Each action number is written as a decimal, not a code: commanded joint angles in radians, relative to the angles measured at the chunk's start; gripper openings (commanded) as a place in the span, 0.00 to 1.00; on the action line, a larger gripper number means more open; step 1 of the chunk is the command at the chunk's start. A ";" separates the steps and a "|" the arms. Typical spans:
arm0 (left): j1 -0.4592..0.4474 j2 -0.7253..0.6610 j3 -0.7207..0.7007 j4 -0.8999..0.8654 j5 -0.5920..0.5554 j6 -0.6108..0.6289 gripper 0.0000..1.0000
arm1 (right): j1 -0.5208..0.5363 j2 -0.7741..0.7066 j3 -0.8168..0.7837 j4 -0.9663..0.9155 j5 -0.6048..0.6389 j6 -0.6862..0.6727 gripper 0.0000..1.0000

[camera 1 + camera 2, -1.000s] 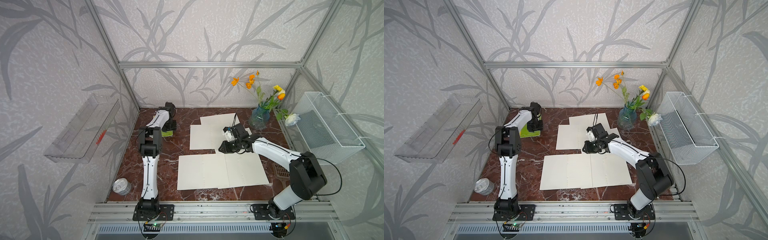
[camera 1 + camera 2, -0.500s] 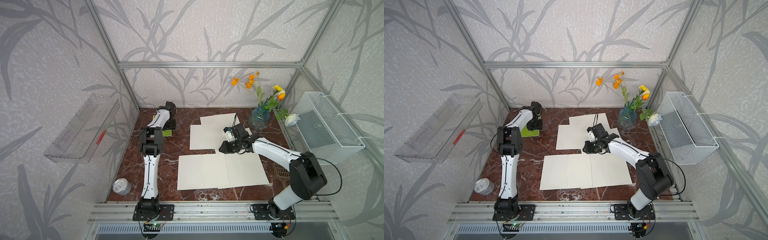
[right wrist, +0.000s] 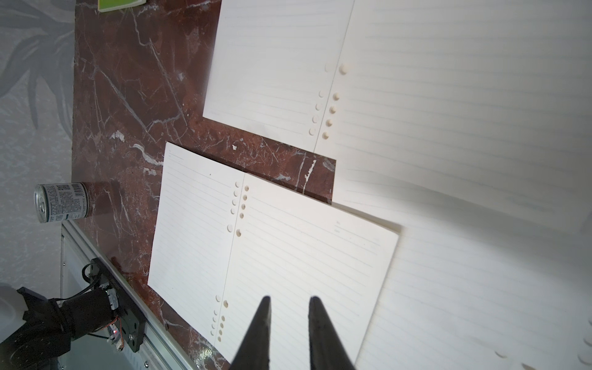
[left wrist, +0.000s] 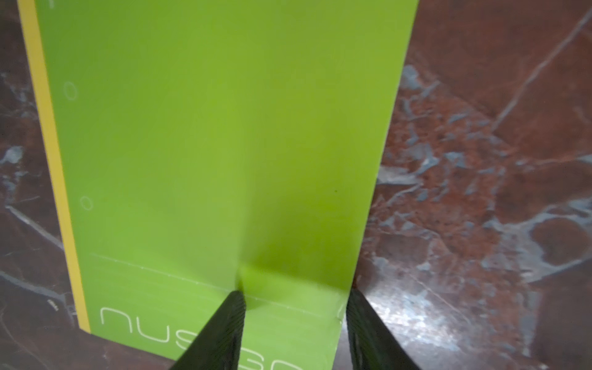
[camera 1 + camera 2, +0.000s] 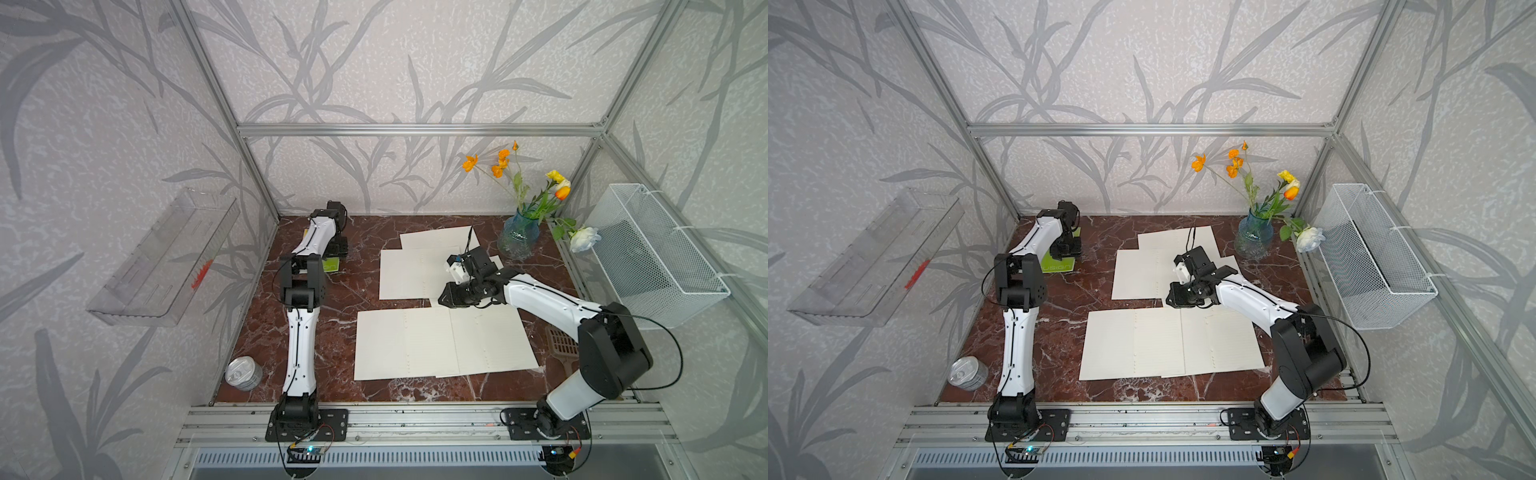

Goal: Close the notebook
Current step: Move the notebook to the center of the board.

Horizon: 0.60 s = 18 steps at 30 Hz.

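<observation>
The notebook (image 5: 332, 264) (image 5: 1059, 264) is green with a yellow strip along one side and lies flat at the back left of the table, cover side up. My left gripper (image 5: 337, 248) (image 4: 294, 293) is open over its near corner. One finger (image 4: 230, 320) presses on the green cover (image 4: 208, 144), and the other stands just off the cover's edge above the marble. My right gripper (image 5: 443, 299) (image 3: 290, 298) hovers above loose lined sheets, its fingers a narrow gap apart with nothing between them. A corner of the notebook (image 3: 118, 4) shows in the right wrist view.
Lined punched sheets (image 5: 444, 345) (image 5: 411, 274) cover the middle and back of the marble table (image 5: 332, 332). A can (image 5: 243, 374) lies at the front left and a blue vase of flowers (image 5: 517, 239) stands at the back right. A wire basket (image 5: 652, 257) and a clear shelf (image 5: 162, 257) hang on the walls.
</observation>
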 commanded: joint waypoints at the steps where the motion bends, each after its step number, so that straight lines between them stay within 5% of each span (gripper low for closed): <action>1: 0.035 0.056 0.018 -0.072 -0.013 0.029 0.52 | -0.005 0.008 0.032 -0.026 0.003 -0.003 0.23; 18: 0.082 0.120 0.124 -0.085 0.086 0.053 0.53 | -0.003 0.005 0.056 -0.061 0.019 0.003 0.23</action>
